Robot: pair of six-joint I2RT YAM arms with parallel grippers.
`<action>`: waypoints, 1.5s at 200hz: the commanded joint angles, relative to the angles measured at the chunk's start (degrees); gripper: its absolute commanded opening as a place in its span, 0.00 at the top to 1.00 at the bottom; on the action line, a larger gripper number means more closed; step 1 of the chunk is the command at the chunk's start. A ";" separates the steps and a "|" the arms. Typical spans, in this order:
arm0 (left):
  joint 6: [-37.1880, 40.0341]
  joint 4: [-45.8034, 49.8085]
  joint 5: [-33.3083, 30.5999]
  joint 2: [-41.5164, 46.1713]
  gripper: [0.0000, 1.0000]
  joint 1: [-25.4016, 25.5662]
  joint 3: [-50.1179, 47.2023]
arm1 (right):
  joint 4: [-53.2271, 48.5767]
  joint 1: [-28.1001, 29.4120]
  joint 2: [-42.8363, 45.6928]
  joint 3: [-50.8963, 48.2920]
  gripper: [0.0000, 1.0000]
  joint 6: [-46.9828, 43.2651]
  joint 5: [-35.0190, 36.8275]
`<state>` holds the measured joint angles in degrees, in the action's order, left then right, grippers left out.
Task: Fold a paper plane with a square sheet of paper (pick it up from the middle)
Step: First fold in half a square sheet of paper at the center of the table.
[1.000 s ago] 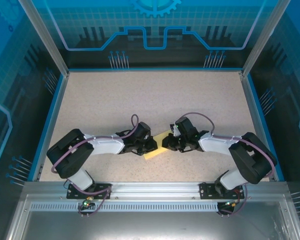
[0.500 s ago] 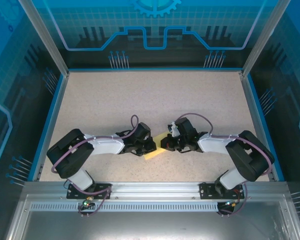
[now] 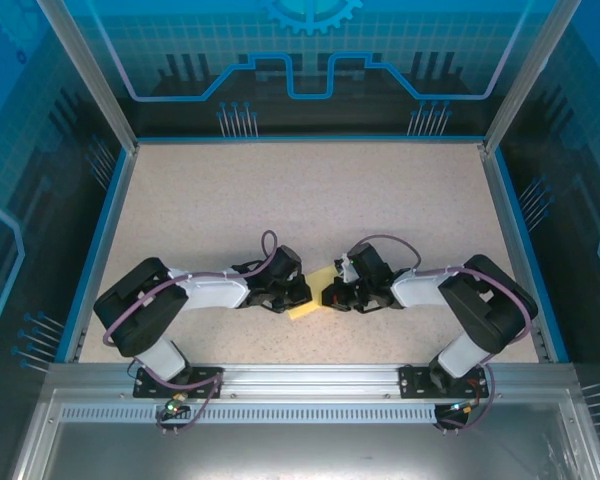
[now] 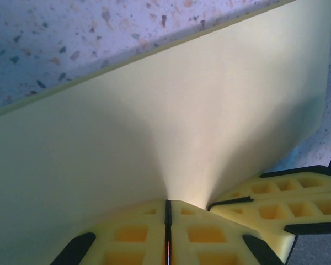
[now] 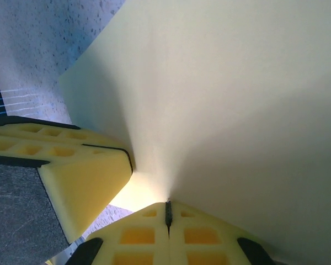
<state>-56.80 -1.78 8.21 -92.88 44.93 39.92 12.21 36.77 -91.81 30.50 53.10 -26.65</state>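
Note:
The yellow square sheet of paper (image 3: 303,311) lies low over the speckled table, pinched between both grippers, which meet tip to tip. My left gripper (image 3: 302,294) is shut on one edge; in the left wrist view its fingertips (image 4: 149,221) clamp the sheet (image 4: 154,121), which bends up away from them. My right gripper (image 3: 331,295) is shut on the facing edge, and its fingertips (image 5: 187,223) pinch the sheet (image 5: 226,94) in the right wrist view. Each wrist view also catches the other gripper's yellow fingers (image 4: 281,201) (image 5: 71,165) close beside. Much of the paper's outline is hidden.
The speckled beige table (image 3: 310,200) stretches bare behind the grippers, bounded by blue rails (image 3: 110,220) at left and right and a metal rail (image 3: 300,375) along the near edge where both arm bases sit.
The right arm has drawn in to the left and its jaws have closed on the paper. Less yellow paper shows between the grippers. The left arm has barely moved.

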 commanded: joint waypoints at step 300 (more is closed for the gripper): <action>1.54 2.92 1.19 -1.12 0.95 1.30 -0.91 | -5.37 0.84 -5.04 4.74 1.00 0.44 3.76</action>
<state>-54.83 -0.75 9.96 -92.66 45.71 39.38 10.66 37.12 -95.39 34.98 54.13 -24.23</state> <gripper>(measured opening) 0.050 0.045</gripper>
